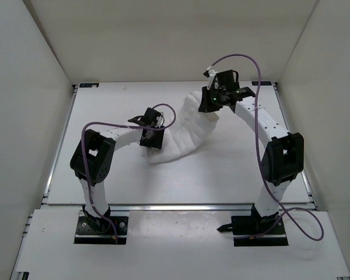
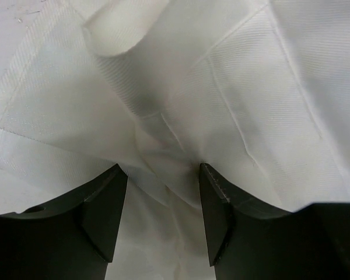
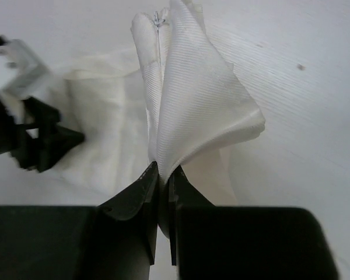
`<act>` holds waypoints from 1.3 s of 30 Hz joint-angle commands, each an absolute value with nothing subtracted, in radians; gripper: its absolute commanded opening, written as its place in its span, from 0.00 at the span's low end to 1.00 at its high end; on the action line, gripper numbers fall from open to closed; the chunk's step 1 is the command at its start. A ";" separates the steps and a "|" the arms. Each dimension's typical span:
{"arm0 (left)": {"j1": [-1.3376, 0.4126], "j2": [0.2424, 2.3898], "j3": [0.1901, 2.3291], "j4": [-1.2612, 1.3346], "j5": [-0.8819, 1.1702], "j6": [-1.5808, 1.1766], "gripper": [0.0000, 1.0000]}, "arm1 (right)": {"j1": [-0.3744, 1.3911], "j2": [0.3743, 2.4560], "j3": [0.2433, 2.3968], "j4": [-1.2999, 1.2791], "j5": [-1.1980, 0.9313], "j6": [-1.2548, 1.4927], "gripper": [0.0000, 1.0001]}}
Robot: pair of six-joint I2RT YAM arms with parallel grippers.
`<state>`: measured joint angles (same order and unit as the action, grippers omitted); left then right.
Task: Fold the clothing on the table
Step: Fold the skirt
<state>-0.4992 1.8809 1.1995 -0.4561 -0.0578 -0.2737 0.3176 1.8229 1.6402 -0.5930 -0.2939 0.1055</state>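
From above, the clothing (image 1: pixel 184 131) is partly lifted off the table (image 1: pixel 233 175) as a curved white band strung between the two arms. Its near end sits under the left gripper (image 1: pixel 150 139) and its far end is at the right gripper (image 1: pixel 213 104). White walls (image 1: pixel 23 87) close in the scene, and a purple cable (image 1: pixel 245 57) loops over the right arm. At the left wrist, the left gripper (image 2: pixel 163 210) stands with jaws apart. Rumpled clothing (image 2: pixel 251 87) fills the gap between its dark fingers (image 2: pixel 105 216) and spreads ahead of them, nothing pinched. At the right wrist, the right gripper (image 3: pixel 163 175) is clamped on a fold of the clothing (image 3: pixel 198 99), which fans up just beyond the fingertips. The left gripper (image 3: pixel 29 134) shows off to one side across the cloth, and bare table (image 3: pixel 303 87) lies on the other side.
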 commanded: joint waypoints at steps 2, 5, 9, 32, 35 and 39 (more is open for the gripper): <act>-0.492 1.911 1.210 -0.477 0.057 -0.276 0.63 | 0.445 1.775 1.661 -0.569 -0.310 0.141 0.00; -0.469 1.919 1.206 -0.459 0.129 -0.278 0.63 | 0.505 1.798 1.631 -0.516 -0.314 0.181 0.00; -0.417 1.913 1.163 -0.443 0.208 -0.293 0.61 | 0.580 1.862 1.608 -0.474 -0.356 0.230 0.00; -0.215 1.835 1.002 -0.391 0.512 -0.284 0.65 | 0.683 2.085 1.720 -0.360 -0.555 0.380 0.24; -0.164 1.774 0.980 -0.339 0.581 -0.320 0.65 | 0.670 2.037 1.727 -0.370 -0.552 0.368 0.40; -0.126 1.700 1.017 -0.366 0.588 -0.313 0.67 | 0.649 1.944 1.717 -0.359 -0.500 0.359 0.57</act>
